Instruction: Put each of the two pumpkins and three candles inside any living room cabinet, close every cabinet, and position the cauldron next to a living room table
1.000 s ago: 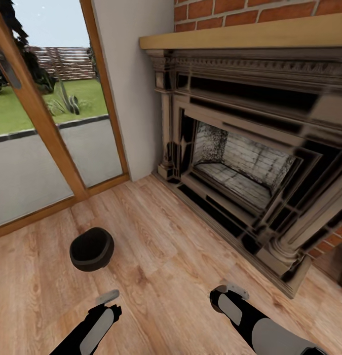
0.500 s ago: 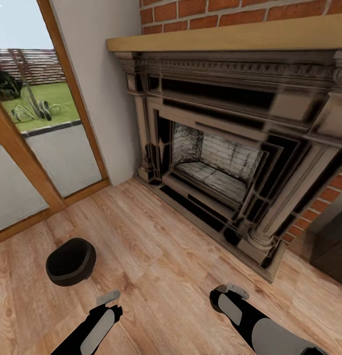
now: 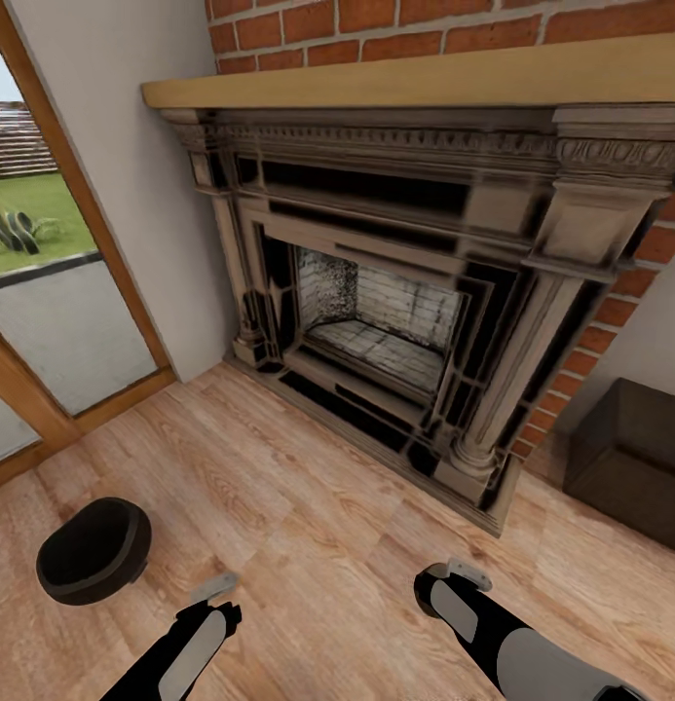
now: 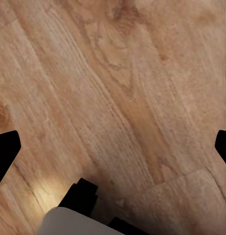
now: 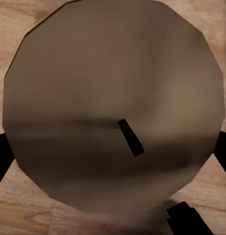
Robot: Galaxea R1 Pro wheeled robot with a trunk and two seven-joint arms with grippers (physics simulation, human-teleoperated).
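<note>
The black cauldron sits on the wood floor at the lower left of the head view, mouth tilted up, just left of my left arm. My left gripper hangs open over bare floorboards, its dark fingertips wide apart at the picture's edges. The right gripper holds a round grey-brown object between its fingers. One end of a low dark-brown cabinet stands at the right, against the wall.
A large dark fireplace with a pale wooden mantel and a brick wall fills the space ahead. A glass door with a wooden frame is at the left. My right arm reaches over the wood floor.
The head camera has swung to the right, so the whole picture slid left. The cauldron now lies nearer the left edge and the dark-brown cabinet has come into view. Both arms stay put.
</note>
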